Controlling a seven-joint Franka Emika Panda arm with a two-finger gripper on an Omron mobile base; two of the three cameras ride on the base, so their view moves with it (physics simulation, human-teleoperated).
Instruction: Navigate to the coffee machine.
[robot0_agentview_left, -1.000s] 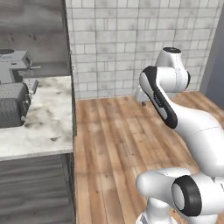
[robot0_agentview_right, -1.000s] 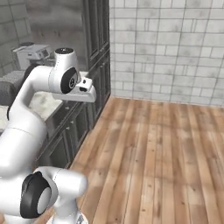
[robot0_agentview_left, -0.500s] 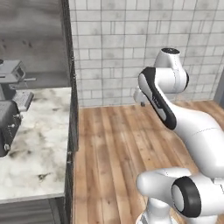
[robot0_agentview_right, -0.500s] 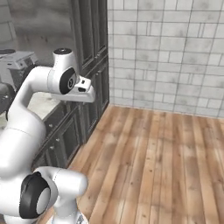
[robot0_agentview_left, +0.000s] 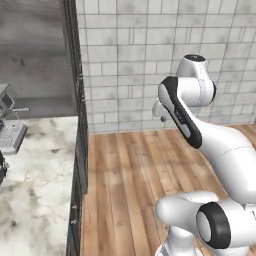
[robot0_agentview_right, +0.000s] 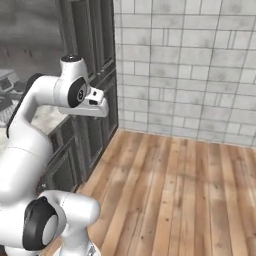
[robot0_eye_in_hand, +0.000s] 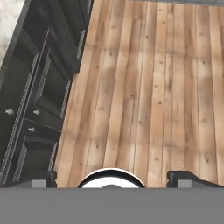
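Driving task, so the arm is tucked high with nothing carried. The gripper (robot0_eye_in_hand: 111, 175) looks down at the wooden floor (robot0_eye_in_hand: 148, 87); its fingers (robot0_eye_in_hand: 181, 176) stand wide apart, empty. The coffee machine (robot0_agentview_left: 9, 127) sits at the far left edge of the marble surface (robot0_agentview_left: 40, 185), cut off by the frame, well apart from the arm. Dark cabinet fronts (robot0_eye_in_hand: 39, 87) edge the surface's right side. Beside the cabinets the floor runs open to the tiled wall (robot0_agentview_left: 150, 60); judging by that, there is plenty of room to swing right.
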